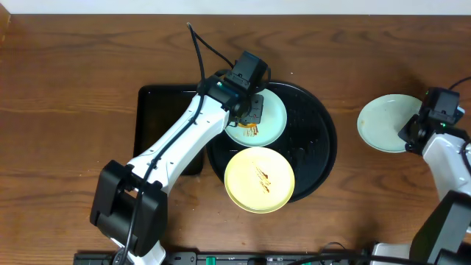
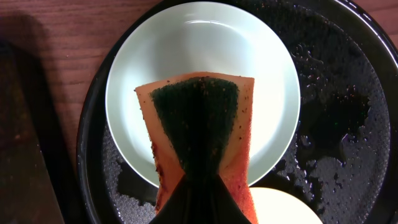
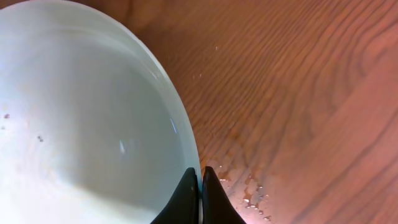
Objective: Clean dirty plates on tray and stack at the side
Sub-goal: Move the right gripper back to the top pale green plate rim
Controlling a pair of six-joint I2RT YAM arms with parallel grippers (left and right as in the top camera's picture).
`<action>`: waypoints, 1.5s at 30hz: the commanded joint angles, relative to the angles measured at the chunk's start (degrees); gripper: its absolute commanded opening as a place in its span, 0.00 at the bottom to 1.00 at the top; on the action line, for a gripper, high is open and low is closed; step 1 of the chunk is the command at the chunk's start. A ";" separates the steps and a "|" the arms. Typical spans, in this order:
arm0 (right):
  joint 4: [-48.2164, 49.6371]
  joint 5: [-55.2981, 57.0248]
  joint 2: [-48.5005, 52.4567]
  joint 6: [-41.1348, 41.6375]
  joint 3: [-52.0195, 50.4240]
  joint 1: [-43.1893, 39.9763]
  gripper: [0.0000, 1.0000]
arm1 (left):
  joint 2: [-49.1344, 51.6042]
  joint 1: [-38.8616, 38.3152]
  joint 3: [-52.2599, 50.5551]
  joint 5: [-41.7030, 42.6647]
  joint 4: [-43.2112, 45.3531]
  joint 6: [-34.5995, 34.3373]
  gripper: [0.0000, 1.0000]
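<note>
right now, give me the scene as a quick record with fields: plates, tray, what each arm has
tray: round black tray, wet surface
back mint plate: on the tray, brown smear near its front edge
yellow plate: on the tray at its front rim, brown smears
side mint plate: on the table right of the tray, no smears seen
left jaws: shut on sponge, over the back mint plate
right jaws: shut on the side mint plate's rim
other: rectangular black tray, left of the round one
</note>
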 commanded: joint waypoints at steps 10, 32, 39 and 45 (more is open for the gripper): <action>3.21 -24.76 -5.44 -1.84 0.74 0.33 0.39 | -1.11 0.28 0.50 -0.55 -0.33 0.50 0.08; 11.87 -39.39 3.54 -0.09 0.72 32.96 0.43 | -1.01 0.28 0.07 -0.52 0.90 0.48 0.09; 16.46 -39.34 11.41 5.31 0.72 36.37 0.40 | -0.66 0.28 -0.17 -0.52 1.36 0.48 0.09; 18.01 -39.39 16.06 8.52 0.72 36.50 0.27 | 2.56 0.22 -0.20 1.51 1.73 0.48 0.09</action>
